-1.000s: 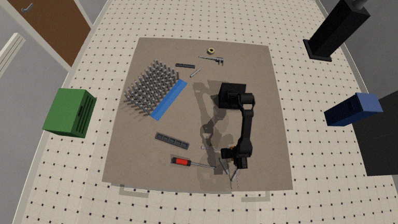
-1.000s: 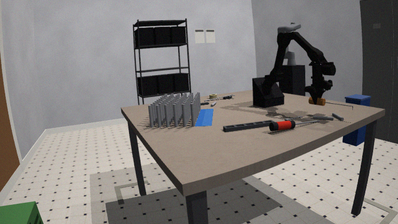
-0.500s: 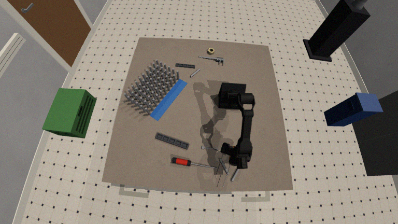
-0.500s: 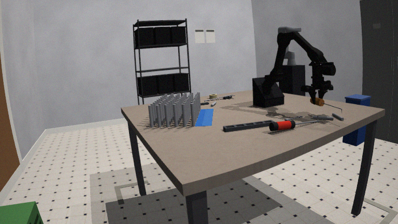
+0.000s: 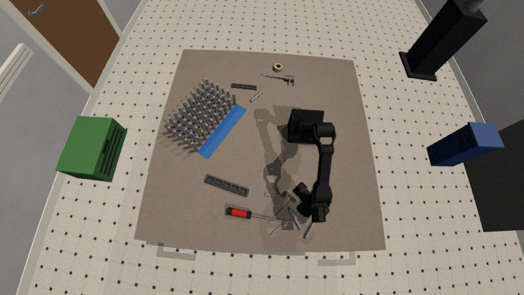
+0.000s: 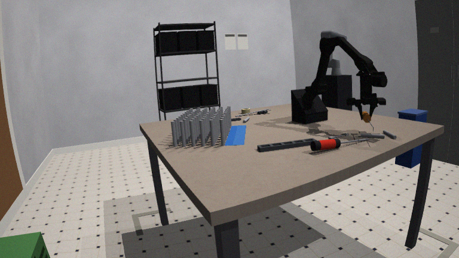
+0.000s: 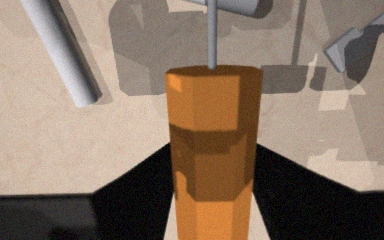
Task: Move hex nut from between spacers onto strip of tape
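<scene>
My gripper (image 6: 366, 110) is shut on the orange-brown handle of the hook pick (image 7: 212, 150) and holds it above the table near the front right corner, its thin metal shaft (image 7: 212, 35) pointing down and away. In the side view the pick (image 6: 366, 117) hangs below the fingers. In the overhead view the gripper (image 5: 318, 214) is far from the field of standing grey spacers (image 5: 200, 114), which stands at the table's left. The blue tape strip (image 5: 222, 130) lies along the spacers' right side. The hex nut is hidden among the spacers.
A red-handled screwdriver (image 5: 247, 214), loose grey rods (image 5: 308, 231) and a small wrench lie under and beside the gripper. A dark slotted bar (image 5: 226, 185) lies at mid-front. A tape roll (image 5: 277, 67), calipers and a smaller bar lie at the back. The arm's base (image 5: 305, 125) stands mid-table.
</scene>
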You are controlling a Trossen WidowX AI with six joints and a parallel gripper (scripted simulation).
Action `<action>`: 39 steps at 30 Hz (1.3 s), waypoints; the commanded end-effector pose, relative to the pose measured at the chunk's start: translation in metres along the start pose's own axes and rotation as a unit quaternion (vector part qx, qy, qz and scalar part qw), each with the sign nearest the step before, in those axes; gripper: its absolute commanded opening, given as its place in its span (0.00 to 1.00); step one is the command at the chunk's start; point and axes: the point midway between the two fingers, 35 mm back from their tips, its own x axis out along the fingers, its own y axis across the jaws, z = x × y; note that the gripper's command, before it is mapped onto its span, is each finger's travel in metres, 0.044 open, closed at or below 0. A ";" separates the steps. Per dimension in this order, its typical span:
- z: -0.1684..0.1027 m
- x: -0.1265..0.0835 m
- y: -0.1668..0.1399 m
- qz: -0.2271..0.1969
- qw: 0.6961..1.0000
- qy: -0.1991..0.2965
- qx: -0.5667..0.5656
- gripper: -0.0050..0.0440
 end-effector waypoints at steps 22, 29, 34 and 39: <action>0.003 -0.005 0.003 0.011 0.925 -0.003 0.379 0.00; 0.003 -0.005 0.003 0.011 0.872 -0.002 0.489 0.00; 0.003 -0.005 0.003 0.012 0.846 -0.001 0.534 0.00; 0.003 -0.004 0.003 0.011 0.796 0.000 0.605 0.00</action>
